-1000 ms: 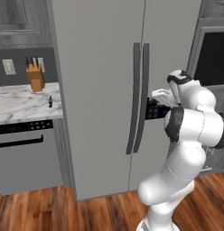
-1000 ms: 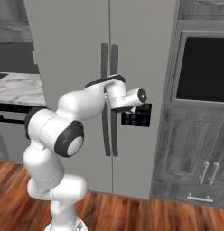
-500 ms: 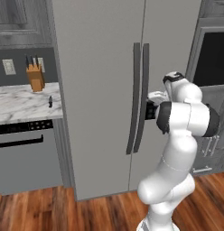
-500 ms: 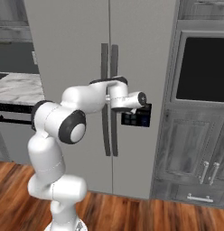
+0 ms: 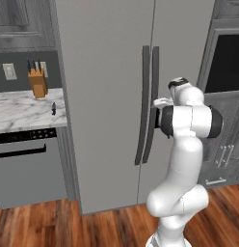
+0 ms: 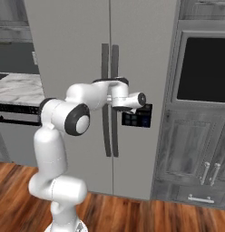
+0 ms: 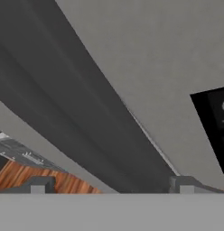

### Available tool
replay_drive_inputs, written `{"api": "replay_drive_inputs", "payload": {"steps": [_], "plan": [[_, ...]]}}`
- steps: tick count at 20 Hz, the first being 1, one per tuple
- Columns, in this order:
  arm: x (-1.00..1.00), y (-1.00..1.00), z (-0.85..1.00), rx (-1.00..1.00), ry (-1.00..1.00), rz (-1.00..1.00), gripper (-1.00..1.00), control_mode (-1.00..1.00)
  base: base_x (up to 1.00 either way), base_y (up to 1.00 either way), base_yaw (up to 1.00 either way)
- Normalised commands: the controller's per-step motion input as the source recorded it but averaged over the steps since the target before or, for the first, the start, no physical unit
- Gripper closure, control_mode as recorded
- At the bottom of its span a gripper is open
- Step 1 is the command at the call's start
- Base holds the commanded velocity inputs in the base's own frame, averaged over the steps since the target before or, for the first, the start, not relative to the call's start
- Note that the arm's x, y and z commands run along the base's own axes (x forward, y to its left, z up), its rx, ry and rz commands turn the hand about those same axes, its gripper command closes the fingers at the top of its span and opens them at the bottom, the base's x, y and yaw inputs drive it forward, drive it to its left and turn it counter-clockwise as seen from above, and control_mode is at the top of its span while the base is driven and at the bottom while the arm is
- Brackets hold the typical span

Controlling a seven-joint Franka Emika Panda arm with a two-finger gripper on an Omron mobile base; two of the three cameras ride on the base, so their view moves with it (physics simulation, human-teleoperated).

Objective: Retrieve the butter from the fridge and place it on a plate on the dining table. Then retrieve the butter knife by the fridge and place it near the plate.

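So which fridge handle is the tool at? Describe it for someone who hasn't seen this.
Find the tall grey fridge. Two long dark curved handles run down its middle seam. The tool is at the right handle, the one nearest the small black panel.

The tall matte grey fridge (image 5: 112, 96) stands shut, its two long dark curved handles (image 5: 146, 103) side by side at the door seam. The white arm's wrist reaches just beside the right handle. To the left, a tan wooden knife block (image 5: 38, 82) sits on the marble-topped counter (image 5: 20, 111), above a grey dishwasher (image 5: 30, 169).
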Motion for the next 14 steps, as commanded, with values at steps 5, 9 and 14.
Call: {"api": "replay_drive_inputs", "payload": {"steps": [5,9,14], "plan": [[0.32,0.07,-0.21,0.0,-0.1,0.0,-1.0,-1.0,0.0,0.0,0.0],[0.31,0.03,-0.16,0.0,-0.08,0.0,-1.0,-1.0,0.0,0.0,0.0],[0.33,0.07,-0.16,0.0,-0.04,0.0,-1.0,-1.0,0.0,0.0,0.0]]}}
